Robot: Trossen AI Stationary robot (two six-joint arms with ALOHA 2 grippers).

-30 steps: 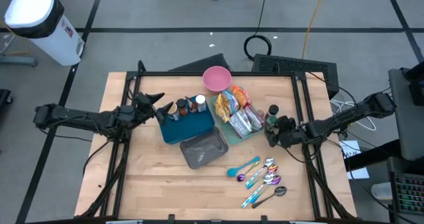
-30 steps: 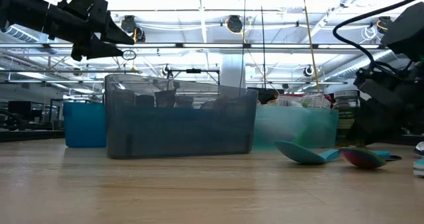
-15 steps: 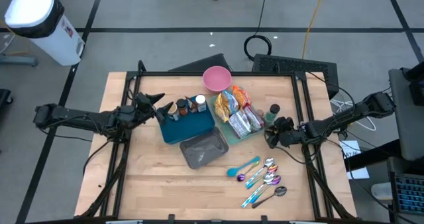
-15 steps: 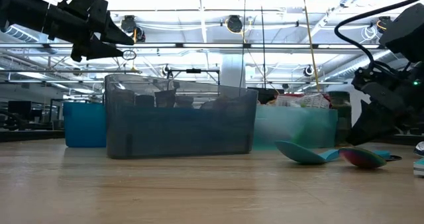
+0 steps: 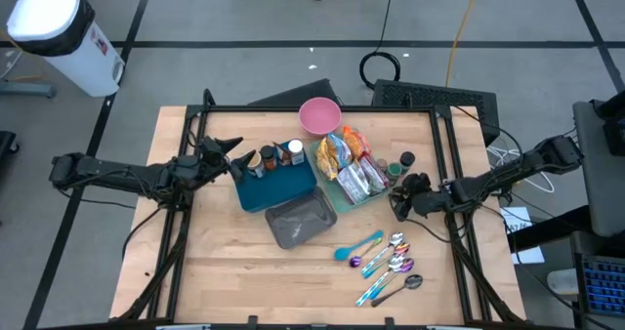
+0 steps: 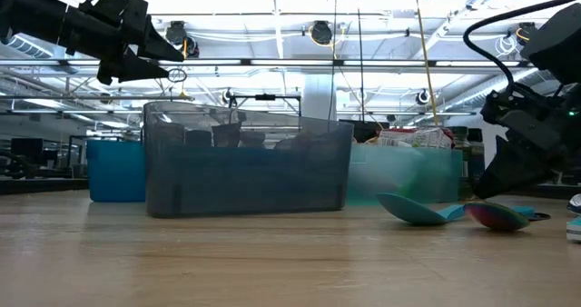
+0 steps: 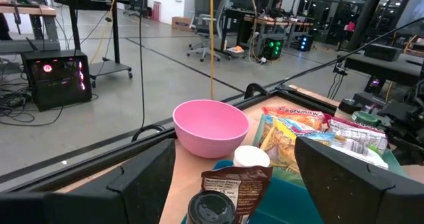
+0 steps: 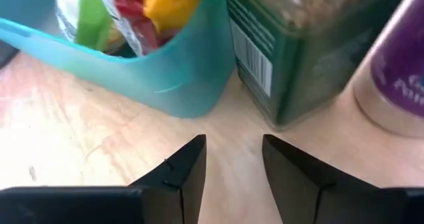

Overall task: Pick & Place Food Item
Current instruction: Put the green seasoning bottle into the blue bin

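High view: the desk [image 5: 225, 262] is a pale wood-grain top inside a black frame, standing on a grey floor crossed by dark lines. A white bin [image 5: 54, 32] stands off the far left corner, and cables lie on the floor past the far edge. A round pink bowl [image 5: 319, 115] sits at the middle of the far edge. Near the centre, a deep blue tub [image 5: 278, 185] holds small jars and a brown packet. A pale teal tray [image 5: 344, 195] beside it holds crinkled snack packets [image 5: 354, 164]. A grey translucent bin [image 5: 298, 221] lies toward the near edge. Coloured spoons [image 5: 386, 262] are scattered toward the near right corner. The left gripper [image 5: 234, 154] hovers at the blue tub's left end, its fingers spread apart. The right gripper [image 5: 398, 201] sits at the teal tray's right side, just by a green spice jar [image 5: 395, 171] and a dark-capped bottle [image 5: 405, 160].

Low view: a ceiling of bright strip lights and trusses runs behind the bins. A teal spoon bowl [image 6: 418, 209] rests on the wood.

Left wrist view: an open hall with desks, chairs and computers shows beyond the pink bowl.

Right wrist view: the fingers [image 8: 182, 171] stand a narrow gap apart with nothing between them, tips on bare wood. The green jar, square-sided with a barcode label, stands just ahead, between the teal tray's corner and a purple-labelled bottle [image 8: 391, 85].
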